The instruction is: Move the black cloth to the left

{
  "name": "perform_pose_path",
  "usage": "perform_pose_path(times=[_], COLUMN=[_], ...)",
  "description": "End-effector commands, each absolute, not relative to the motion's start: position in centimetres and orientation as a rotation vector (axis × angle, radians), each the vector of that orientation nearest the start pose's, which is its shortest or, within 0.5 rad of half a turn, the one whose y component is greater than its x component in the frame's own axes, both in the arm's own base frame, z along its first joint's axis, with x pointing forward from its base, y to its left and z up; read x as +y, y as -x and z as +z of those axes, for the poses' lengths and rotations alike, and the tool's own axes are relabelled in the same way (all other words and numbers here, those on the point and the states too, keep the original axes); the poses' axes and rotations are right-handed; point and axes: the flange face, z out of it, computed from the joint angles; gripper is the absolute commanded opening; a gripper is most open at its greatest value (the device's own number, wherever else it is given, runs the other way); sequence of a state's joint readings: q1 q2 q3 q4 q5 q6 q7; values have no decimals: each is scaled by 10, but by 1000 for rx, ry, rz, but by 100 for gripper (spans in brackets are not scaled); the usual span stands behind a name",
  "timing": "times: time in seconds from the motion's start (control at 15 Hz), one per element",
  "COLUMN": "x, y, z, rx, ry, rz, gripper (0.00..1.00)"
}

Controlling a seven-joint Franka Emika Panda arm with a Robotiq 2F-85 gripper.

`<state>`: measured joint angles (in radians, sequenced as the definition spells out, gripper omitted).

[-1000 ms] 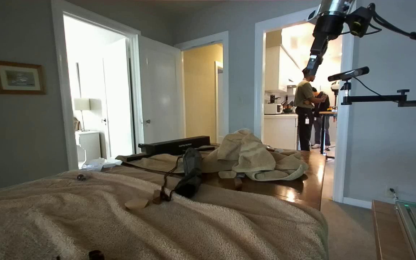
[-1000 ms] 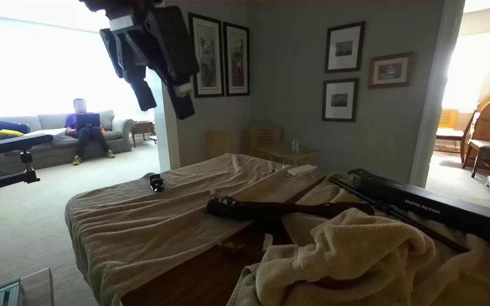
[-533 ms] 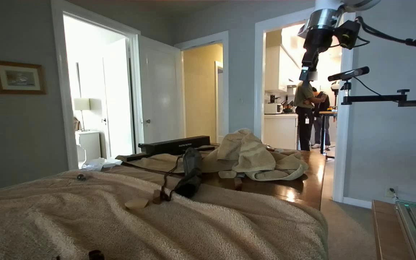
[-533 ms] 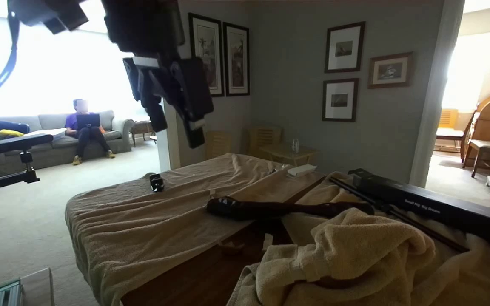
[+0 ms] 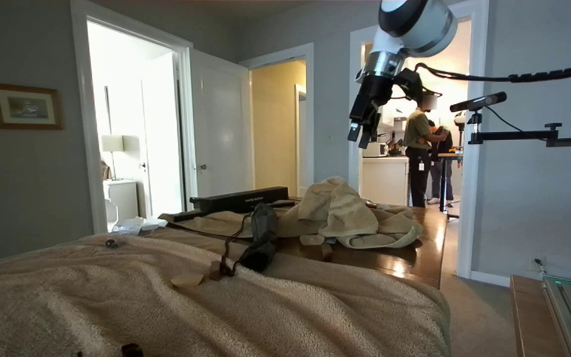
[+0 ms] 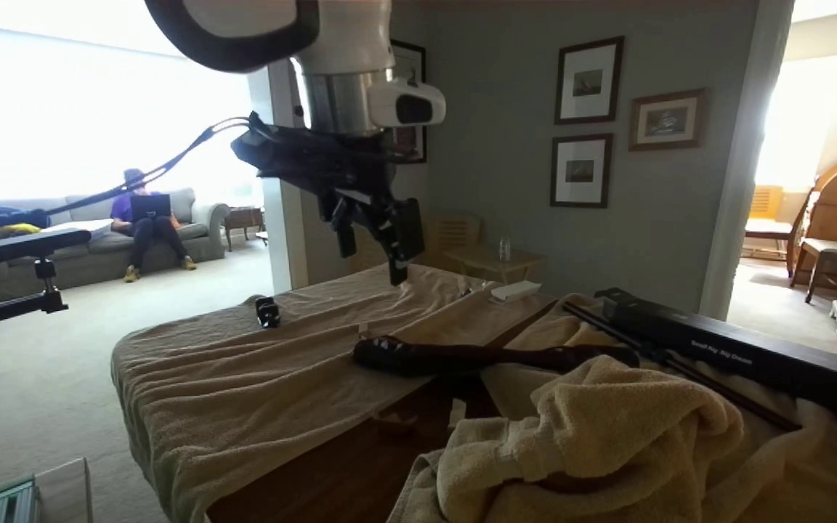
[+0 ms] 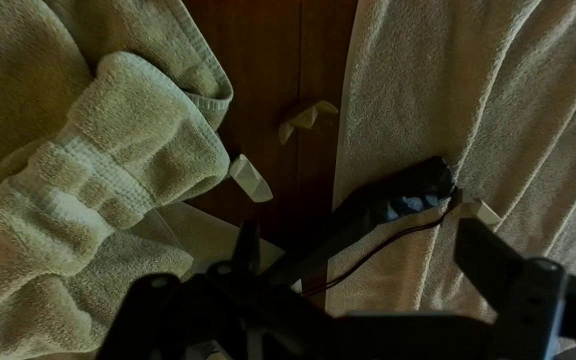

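Observation:
The black cloth looks like a long, narrow drawstring bag (image 5: 260,240) with a dark cord. It lies across the beige blanket and the bare brown wood, and it shows in an exterior view (image 6: 462,357) too. In the wrist view the black cloth (image 7: 408,186) runs diagonally, and its near end is hidden behind the gripper. My gripper (image 5: 359,140) hangs in the air well above the bed-like surface, tilted and empty. It is open in an exterior view (image 6: 373,265). In the wrist view the fingers of the gripper (image 7: 357,228) stand wide apart with the cloth below them.
A crumpled beige towel (image 6: 607,428) lies beside the cloth. A long black box (image 6: 738,349) and a thin dark rod lie behind it. Small faceted pieces (image 7: 251,179) lie on the wood. A small black object (image 6: 267,312) sits near the blanket edge. A camera (image 5: 479,101) stands on a bracket.
The arm has come down and further over the blanket: leftward in an exterior view, rightward in an exterior view from another place. The gripper stays open. The cloth has not moved.

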<state>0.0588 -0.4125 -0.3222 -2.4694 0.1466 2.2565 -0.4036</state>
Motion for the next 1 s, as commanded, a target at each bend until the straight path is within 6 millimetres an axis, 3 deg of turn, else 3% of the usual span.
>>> perform_pose_path(times=[0.0, 0.07, 0.13, 0.27, 0.67, 0.93], x=[-82, -68, -84, -73, -84, -96], y=[-479, -492, -462, -471, -466, -490], z=[422, 411, 425, 411, 421, 384], rx=[4, 16, -45, -62, -33, 62], ry=[2947, 2951, 2960, 2974, 2971, 2943], rz=[-370, -378, -373, -339, -371, -357], gripper=[100, 100, 100, 100, 100, 100])
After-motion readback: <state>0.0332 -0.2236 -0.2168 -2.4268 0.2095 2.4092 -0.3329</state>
